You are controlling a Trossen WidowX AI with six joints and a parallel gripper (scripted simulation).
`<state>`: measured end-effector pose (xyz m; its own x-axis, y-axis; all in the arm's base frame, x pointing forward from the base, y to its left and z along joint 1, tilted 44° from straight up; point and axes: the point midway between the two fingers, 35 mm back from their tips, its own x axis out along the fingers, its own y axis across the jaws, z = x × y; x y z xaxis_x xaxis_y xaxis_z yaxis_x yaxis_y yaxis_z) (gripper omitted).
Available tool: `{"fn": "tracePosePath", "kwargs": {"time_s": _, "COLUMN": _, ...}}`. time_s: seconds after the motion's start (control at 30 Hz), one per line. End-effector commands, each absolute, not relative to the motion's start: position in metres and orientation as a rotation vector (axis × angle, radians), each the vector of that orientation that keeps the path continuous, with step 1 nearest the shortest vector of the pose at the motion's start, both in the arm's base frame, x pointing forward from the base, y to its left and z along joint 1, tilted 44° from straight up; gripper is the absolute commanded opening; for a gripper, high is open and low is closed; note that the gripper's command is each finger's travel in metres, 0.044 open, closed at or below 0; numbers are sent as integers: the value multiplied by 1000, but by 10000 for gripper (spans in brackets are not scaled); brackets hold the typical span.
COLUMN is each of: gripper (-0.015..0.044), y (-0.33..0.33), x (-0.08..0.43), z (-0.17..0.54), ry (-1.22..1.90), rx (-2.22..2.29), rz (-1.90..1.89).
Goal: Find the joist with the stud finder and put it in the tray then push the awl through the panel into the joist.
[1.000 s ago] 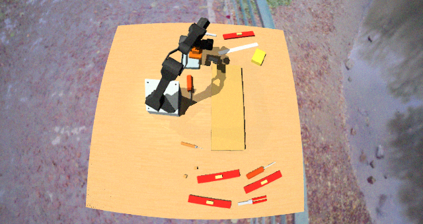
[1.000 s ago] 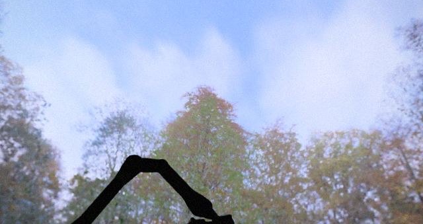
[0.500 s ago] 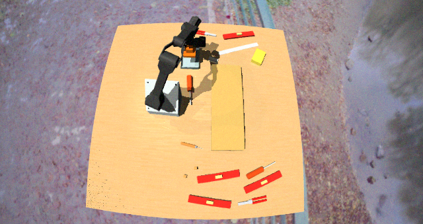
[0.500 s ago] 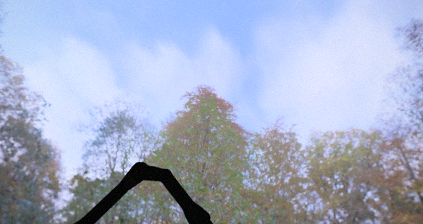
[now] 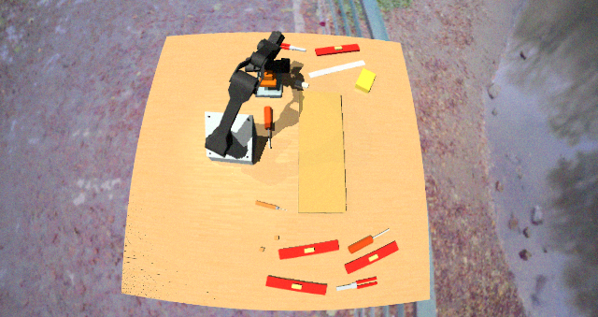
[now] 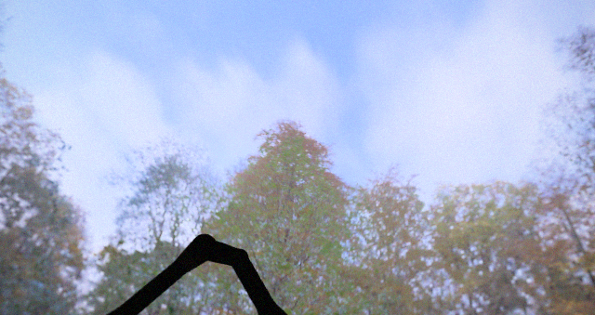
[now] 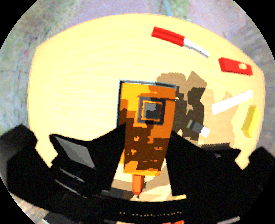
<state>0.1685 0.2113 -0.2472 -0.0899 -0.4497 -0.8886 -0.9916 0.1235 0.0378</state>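
Observation:
The gripper (image 5: 268,76) (image 7: 147,149) is shut on the orange stud finder (image 5: 268,82) (image 7: 160,135), with its dark square window facing the wrist camera. They are over the grey-blue tray (image 5: 269,93) (image 7: 119,104); whether the stud finder touches the tray bottom cannot be told. The light wooden floor panel (image 5: 321,153) lies to the right of the arm base, and no hole shows in it. A slim orange-handled tool with a thin tip (image 5: 267,205), which looks like the awl, lies left of the panel's near end. The gripper is out of sight in the exterior view.
A red-orange screwdriver (image 5: 268,117) lies between tray and arm base (image 5: 215,121). A small grey-and-white piece (image 5: 305,85) (image 7: 198,128), a white strip (image 5: 336,69) and a yellow block (image 5: 365,80) lie near the panel's far end. Red levels (image 5: 308,250) lie beyond its near end.

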Motion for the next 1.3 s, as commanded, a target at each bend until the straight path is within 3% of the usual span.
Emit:
{"fn": "tracePosePath", "kwargs": {"time_s": 0.0, "gripper": 0, "y": 204, "x": 169, "z": -256, "ry": 1639, "rx": -1428, "rz": 913}}
{"fn": "tracePosePath", "kwargs": {"time_s": 0.77, "gripper": 0, "y": 178, "x": 164, "z": -282, "ry": 1640, "rx": -1429, "rz": 912}}
{"fn": "tracePosePath", "kwargs": {"time_s": 1.27, "gripper": 394, "y": 190, "x": 165, "z": -269, "ry": 1651, "rx": -1426, "rz": 911}}
